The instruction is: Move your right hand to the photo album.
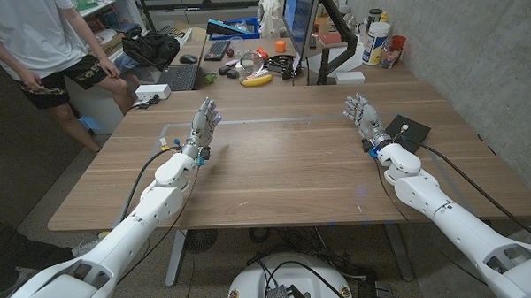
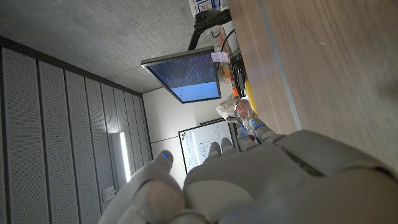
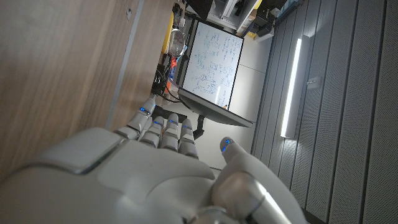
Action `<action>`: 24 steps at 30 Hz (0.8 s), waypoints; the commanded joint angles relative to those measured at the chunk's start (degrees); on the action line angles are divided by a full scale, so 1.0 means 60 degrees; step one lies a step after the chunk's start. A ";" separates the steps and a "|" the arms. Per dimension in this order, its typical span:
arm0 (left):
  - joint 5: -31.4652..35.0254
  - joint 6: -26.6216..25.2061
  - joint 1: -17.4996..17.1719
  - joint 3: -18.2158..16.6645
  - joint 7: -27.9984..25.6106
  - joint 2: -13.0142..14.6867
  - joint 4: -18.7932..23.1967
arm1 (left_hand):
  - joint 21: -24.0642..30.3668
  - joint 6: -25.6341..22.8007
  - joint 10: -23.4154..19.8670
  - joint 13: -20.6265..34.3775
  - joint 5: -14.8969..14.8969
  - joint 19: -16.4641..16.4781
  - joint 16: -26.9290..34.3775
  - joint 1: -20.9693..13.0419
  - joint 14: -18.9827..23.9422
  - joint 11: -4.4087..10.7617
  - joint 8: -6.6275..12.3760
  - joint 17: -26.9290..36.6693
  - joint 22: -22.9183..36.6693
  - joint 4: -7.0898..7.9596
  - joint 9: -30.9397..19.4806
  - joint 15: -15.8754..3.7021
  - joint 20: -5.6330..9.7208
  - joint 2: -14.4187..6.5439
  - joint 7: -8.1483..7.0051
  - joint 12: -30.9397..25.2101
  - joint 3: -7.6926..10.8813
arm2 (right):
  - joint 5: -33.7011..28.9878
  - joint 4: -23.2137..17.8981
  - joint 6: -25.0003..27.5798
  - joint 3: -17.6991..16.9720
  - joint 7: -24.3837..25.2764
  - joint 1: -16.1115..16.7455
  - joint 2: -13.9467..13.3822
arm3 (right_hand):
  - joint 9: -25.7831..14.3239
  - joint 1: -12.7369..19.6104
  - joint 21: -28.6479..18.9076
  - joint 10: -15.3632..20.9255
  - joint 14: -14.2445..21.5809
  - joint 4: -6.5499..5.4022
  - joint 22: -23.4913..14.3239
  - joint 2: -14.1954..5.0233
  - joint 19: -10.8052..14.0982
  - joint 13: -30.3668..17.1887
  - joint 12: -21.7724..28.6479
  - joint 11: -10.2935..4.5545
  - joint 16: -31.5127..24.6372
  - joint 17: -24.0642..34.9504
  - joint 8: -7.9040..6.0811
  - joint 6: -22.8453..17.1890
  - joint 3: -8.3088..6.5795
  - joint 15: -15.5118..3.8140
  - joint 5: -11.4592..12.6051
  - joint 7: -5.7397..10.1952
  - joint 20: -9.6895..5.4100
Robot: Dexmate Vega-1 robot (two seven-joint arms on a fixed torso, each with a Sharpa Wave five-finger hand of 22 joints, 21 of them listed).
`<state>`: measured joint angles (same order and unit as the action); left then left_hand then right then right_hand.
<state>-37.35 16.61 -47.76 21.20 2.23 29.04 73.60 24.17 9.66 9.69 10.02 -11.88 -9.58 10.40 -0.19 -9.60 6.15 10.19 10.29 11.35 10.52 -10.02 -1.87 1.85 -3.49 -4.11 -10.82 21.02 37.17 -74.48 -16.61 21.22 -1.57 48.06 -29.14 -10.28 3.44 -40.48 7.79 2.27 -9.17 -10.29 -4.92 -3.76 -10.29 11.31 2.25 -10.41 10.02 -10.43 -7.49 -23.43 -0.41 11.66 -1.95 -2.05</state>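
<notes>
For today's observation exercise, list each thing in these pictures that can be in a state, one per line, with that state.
left hand: open, holds nothing, fingers extended, raised over the table.
right hand: open, holds nothing, beside the album, not on it.
photo album: closed, lying flat near the table's right edge.
monitor: switched on, screen lit.
banana: unpeeled, lying on the far desk.

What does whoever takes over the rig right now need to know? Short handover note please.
Left hand: open, fingers apart, holding nothing, over the wooden table on the robot's left.
Right hand: open, holding nothing, raised near the table's right side.
Photo album: dark, lying flat on the table just to the right of the right hand, apart from it.
Done: nothing visibly completed; right hand is not on the album.
Left: move the right hand sideways to the album.
</notes>
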 commanded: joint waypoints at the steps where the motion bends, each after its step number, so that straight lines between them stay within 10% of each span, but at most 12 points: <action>1: -0.0053 0.0085 0.0077 0.0006 0.0135 -0.0038 -0.0145 | 0.0063 0.0601 0.0138 0.0038 -0.0070 -0.0877 0.0058 0.0001 -0.0733 0.0047 0.0061 0.0047 0.0025 0.0009 -0.0037 -0.0544 0.0853 -0.0684 -0.0044 -0.0047 0.0033 | -0.0021 -0.0013 0.0014 0.0014 0.0079 0.0000 0.0039 | -0.0026 0.0001 -0.0037 0.0068 0.0057 -0.0013 -0.0052 -0.0757 -0.0086 -0.0016 0.0064 -0.0023 -0.0070 0.0046 -0.0053 -0.0069 -0.0076 0.0004 0.0058 0.0017 -0.0621; 24: -0.0030 0.0145 0.0066 -0.0013 0.0137 -0.0017 -0.0190 | 0.0056 0.0631 0.0161 0.0037 -0.0085 -0.0882 0.0062 -0.0006 -0.0739 0.0042 0.0060 0.0046 0.0028 0.0010 -0.0037 -0.0543 0.0829 -0.0729 -0.0054 -0.0046 -0.0013 | -0.0789 -0.0134 -0.0234 0.0158 0.0501 -0.0061 -0.0148 | -0.0027 0.0053 -0.0051 0.0181 0.0237 0.0075 -0.0055 -0.0722 0.0091 -0.0017 0.0107 -0.0033 -0.0131 0.0025 -0.0076 -0.0126 -0.0122 -0.0005 0.0050 0.0048 -0.0593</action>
<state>-37.67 17.20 -47.34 21.20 3.00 28.84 72.69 24.16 9.84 9.68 10.01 -12.08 -9.57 10.39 -0.19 -9.59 6.14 10.19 10.28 11.34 10.52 -10.02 -1.86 1.84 -3.49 -4.30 -10.81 21.02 36.19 -74.86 -16.57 21.38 -0.54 48.12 -29.17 -10.27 3.44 -40.48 8.03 2.31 -8.93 -10.54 -4.92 -3.75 -10.27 11.33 2.01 -10.50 10.01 -10.42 -7.62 -23.66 -0.43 11.66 -1.80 -2.05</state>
